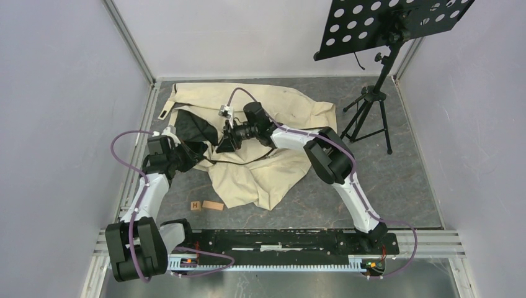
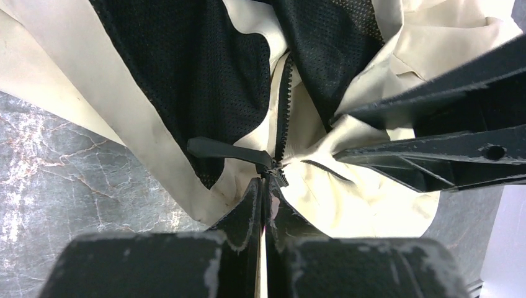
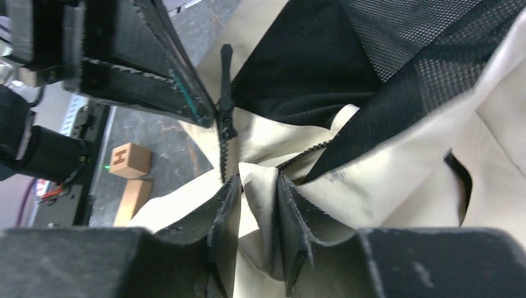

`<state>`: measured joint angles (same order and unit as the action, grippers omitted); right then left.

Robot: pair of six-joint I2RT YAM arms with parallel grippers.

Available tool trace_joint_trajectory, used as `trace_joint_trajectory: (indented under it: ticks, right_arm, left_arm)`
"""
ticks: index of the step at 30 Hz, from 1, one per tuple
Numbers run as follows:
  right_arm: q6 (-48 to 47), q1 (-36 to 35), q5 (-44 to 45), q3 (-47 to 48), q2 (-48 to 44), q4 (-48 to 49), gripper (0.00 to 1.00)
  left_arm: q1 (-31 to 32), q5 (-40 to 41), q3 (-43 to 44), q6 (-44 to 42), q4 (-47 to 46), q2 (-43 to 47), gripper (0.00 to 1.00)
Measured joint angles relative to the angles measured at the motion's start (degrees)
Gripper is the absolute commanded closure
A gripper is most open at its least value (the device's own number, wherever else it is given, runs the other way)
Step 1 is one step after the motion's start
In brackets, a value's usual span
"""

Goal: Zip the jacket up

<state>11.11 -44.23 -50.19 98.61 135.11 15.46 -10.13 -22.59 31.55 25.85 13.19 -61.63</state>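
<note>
The cream jacket [image 1: 260, 167] lies crumpled on the grey table, with its dark mesh lining [image 2: 180, 68] turned out on the left. My left gripper [image 2: 267, 184] is shut, and the zipper slider [image 2: 275, 169] sits right at its fingertips. The black pull tab [image 2: 226, 150] sticks out free to the left, and zipper teeth [image 2: 284, 99] run away from the slider. My right gripper [image 3: 257, 186] is partly open around a fold of cream fabric just beside the zipper [image 3: 224, 124]. In the top view the two grippers [image 1: 200, 151] [image 1: 222, 144] nearly touch over the jacket's left part.
Two small wooden blocks [image 1: 196, 205] [image 1: 213, 205] lie on the table near the jacket's front hem; they also show in the right wrist view [image 3: 129, 160]. A black music stand [image 1: 384, 25] on a tripod [image 1: 369, 118] stands at the back right. Grey walls enclose the table.
</note>
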Motion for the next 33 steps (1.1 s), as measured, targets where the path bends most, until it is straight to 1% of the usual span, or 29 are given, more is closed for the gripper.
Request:
trace_joint_trajectory:
  ticks: [2, 4, 7, 11, 15, 18, 21, 27, 33]
  right_arm:
    - [-0.92, -0.11, 0.94, 1.53, 1.36, -1.40, 0.47]
    - [-3.04, -0.37, 2.56, 3.15, 2.08, -3.21, 0.37]
    - [-8.37, -0.74, 5.40, 2.27, 0.94, -4.59, 0.33]
    - [-20.02, -1.03, 7.72, -1.95, -3.48, -7.08, 0.29]
    - [-37.18, -1.27, 7.78, -3.23, -8.22, -11.45, 0.29]
    - [-48.37, -1.75, 7.61, -3.69, -10.80, -13.51, 0.30]
    - [-57.07, -2.97, 7.15, -3.76, -11.76, -15.02, 0.31]
    - [-67.43, -5.99, 7.17, -3.56, -11.06, -17.66, 0.31]
    - [-74.40, -7.43, 7.56, 0.26, -7.80, -21.07, 0.31]
  left_arm:
    - [0.02, 0.00, 0.00, 0.02, -0.02, -0.57, 0.98]
    - [0.04, -0.02, 0.00, 0.02, -0.02, -1.07, 0.98]
    - [0.04, -0.04, 0.00, 0.02, -0.04, -1.40, 0.98]
    - [0.15, -0.07, 0.00, 0.02, -0.09, -1.40, 0.98]
    - [0.15, -0.07, 0.00, 0.02, -0.09, -1.40, 0.98]
    - [0.26, -0.09, 0.00, 0.02, -0.09, -1.36, 0.98]
    - [0.31, -0.17, 0.00, 0.02, -0.09, -1.31, 0.98]
    - [0.46, -0.44, 0.00, 0.02, -0.11, -1.16, 0.98]
    - [0.76, -0.46, -0.02, 0.02, -0.11, -0.83, 0.98]
